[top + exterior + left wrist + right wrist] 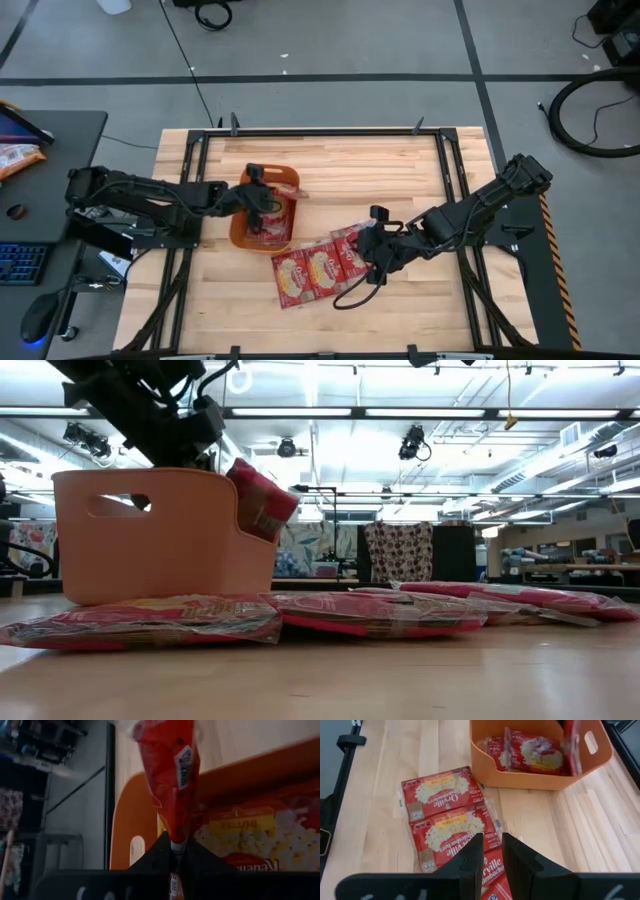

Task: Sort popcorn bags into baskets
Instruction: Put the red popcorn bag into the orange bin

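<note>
The orange basket (240,232) sits left of the table's centre, and at least one red popcorn bag (532,751) lies flat inside it. My left gripper (264,200) is over the basket, shut on another red bag (290,190) that pokes out over the basket's rim (262,495). At least four more bags (320,266) lie flat in a row on the table right of the basket. My right gripper (492,851) hovers above the rightmost of these (492,870), open with a narrow gap. It does not show in the low view. My left gripper (175,845) pinches the red bag by one edge (176,831) between its two fingers, coming from the table's left and slanting down. The bag stands edge-on and tilted. Its free end (167,755) reaches beyond the basket's rim, above the bag lying inside (255,832).
Black frame rails (450,180) run along the tabletop's sides. Bare wood lies near the far edge (350,155) and the near right corner (420,310). A desk with a keyboard and mouse (30,265) stands left of the table.
</note>
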`<action>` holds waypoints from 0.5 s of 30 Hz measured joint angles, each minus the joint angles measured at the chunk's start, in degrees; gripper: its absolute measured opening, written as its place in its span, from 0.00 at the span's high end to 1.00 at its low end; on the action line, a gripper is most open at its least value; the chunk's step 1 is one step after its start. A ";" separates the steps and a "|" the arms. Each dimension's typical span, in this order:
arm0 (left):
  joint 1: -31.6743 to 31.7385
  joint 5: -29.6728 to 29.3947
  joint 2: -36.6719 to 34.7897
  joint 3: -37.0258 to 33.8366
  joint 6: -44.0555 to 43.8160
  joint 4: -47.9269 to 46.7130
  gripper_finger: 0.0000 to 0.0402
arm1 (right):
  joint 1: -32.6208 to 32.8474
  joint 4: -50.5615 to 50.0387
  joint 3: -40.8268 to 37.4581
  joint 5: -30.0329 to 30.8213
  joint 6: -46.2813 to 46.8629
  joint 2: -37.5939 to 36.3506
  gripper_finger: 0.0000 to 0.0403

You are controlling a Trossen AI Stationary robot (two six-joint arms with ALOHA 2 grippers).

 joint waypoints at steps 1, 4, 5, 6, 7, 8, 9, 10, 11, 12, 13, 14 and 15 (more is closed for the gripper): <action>0.37 0.69 0.00 0.00 0.35 0.00 0.94 | 0.01 0.13 0.00 -0.01 -0.02 0.00 0.81; 0.58 1.43 0.00 0.00 -0.07 -0.31 0.94 | 0.04 0.13 0.00 -0.04 -0.19 0.00 0.81; 0.42 1.40 0.00 0.00 -0.81 -0.43 0.93 | 0.04 0.14 0.00 -0.04 -0.22 0.00 0.81; 0.24 1.31 0.00 0.00 -1.46 -0.58 0.92 | 0.04 0.13 0.00 -0.04 -0.22 0.00 0.81; 0.08 0.92 0.00 0.00 -2.04 -0.75 0.90 | 0.04 0.11 0.00 -0.04 -0.22 0.00 0.81; -0.23 0.11 0.00 0.00 -2.55 -0.83 0.88 | 0.02 0.11 0.00 -0.04 -0.22 0.00 0.81; -0.56 -0.72 -0.16 0.00 -2.70 -1.11 0.85 | 0.02 0.11 0.00 -0.02 -0.22 0.00 0.81; -0.89 -1.31 -0.61 0.00 -2.87 -1.76 0.82 | 0.02 0.11 0.00 -0.04 -0.22 0.00 0.81; -1.25 -1.60 -0.85 0.00 -2.95 -1.99 0.80 | 0.04 0.12 0.00 -0.04 -0.22 0.00 0.81; -1.70 -1.64 -0.89 0.01 -3.08 -1.73 0.77 | 0.04 0.14 0.00 -0.04 -0.22 0.00 0.81; -2.23 -1.67 -1.23 0.02 -3.45 -2.32 0.74 | 0.04 0.13 0.00 -0.05 -0.22 0.00 0.81; -2.85 -1.76 -1.87 0.00 -4.00 -3.13 0.71 | 0.04 0.11 0.00 -0.06 -0.22 0.00 0.81; -3.54 -1.88 -2.27 0.09 -4.31 -3.11 0.68 | 0.04 0.11 0.00 -0.04 -0.13 0.00 0.81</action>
